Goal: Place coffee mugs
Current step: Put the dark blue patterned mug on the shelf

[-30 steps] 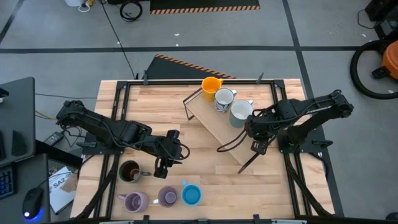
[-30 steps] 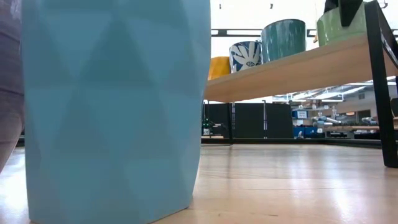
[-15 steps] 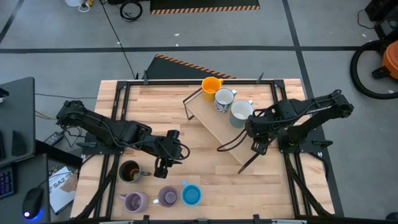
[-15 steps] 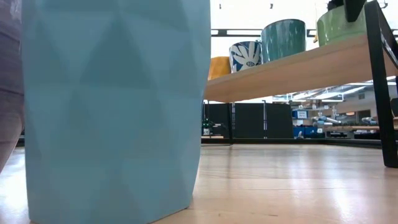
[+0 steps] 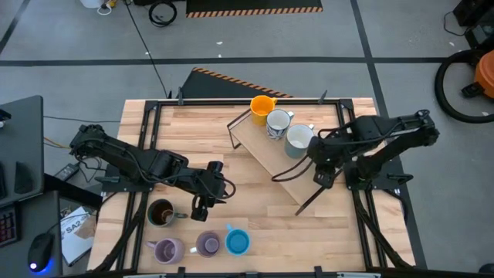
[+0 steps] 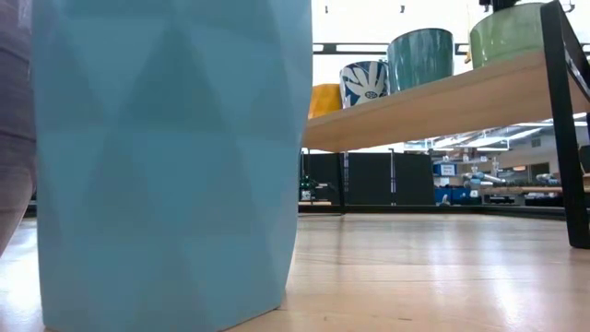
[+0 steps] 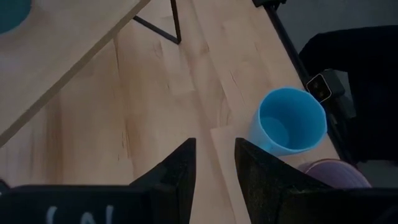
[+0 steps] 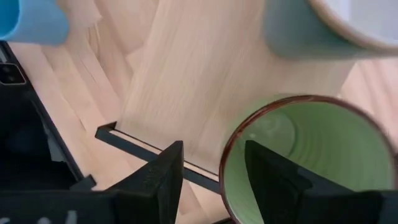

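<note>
Four coffee mugs stand in a row on the slanted wooden shelf (image 5: 266, 160): orange (image 5: 262, 106), white patterned (image 5: 278, 123), grey-teal (image 5: 298, 140) and green (image 6: 512, 32). My right gripper (image 8: 211, 174) hovers open just above the green mug (image 8: 298, 162), one finger outside its rim and one over its mouth. It hides this mug in the high view. On the table near the front stand a dark brown mug (image 5: 160, 213), two purple mugs (image 5: 166, 250) (image 5: 208, 244) and a blue mug (image 5: 237, 242). My left gripper (image 5: 202, 205) hangs open above the table beside them with nothing between its fingers.
The shelf stands on thin black legs (image 6: 564, 120) with free room beneath it. Bare tabletop (image 5: 255, 205) lies between the shelf and the front mugs. Black frame rails (image 5: 150, 131) run along the table's sides. A monitor and keyboard sit off the table's left.
My right gripper has gone up from the green mug. The dark finger that stood at the mug's rim in the low view has risen to the picture's top edge. The green mug stays upright on the shelf.
</note>
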Action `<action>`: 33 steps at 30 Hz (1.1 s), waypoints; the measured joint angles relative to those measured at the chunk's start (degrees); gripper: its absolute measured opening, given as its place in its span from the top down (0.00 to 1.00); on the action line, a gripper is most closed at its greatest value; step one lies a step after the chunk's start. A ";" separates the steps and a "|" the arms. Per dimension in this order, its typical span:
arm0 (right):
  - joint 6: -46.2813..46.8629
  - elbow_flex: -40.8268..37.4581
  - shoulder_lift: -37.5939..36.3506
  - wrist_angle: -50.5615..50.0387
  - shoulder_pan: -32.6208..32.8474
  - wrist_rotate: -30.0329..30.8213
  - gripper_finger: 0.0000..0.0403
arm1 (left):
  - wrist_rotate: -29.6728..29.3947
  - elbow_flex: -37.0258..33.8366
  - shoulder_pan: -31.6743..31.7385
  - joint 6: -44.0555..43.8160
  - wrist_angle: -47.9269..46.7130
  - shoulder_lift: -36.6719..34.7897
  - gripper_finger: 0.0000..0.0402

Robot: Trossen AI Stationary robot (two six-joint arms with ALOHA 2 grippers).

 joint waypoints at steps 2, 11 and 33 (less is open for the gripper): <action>-0.92 1.09 -0.05 -0.41 0.85 2.35 0.56 | -1.39 -0.02 0.00 0.69 0.20 0.06 0.71; -4.15 1.95 -4.13 2.61 5.69 12.06 0.56 | -3.53 -6.11 -0.35 -0.73 11.87 0.42 0.71; -25.89 1.93 -0.35 29.58 14.11 24.69 0.56 | -4.09 -6.16 -14.40 -39.66 3.18 3.73 0.71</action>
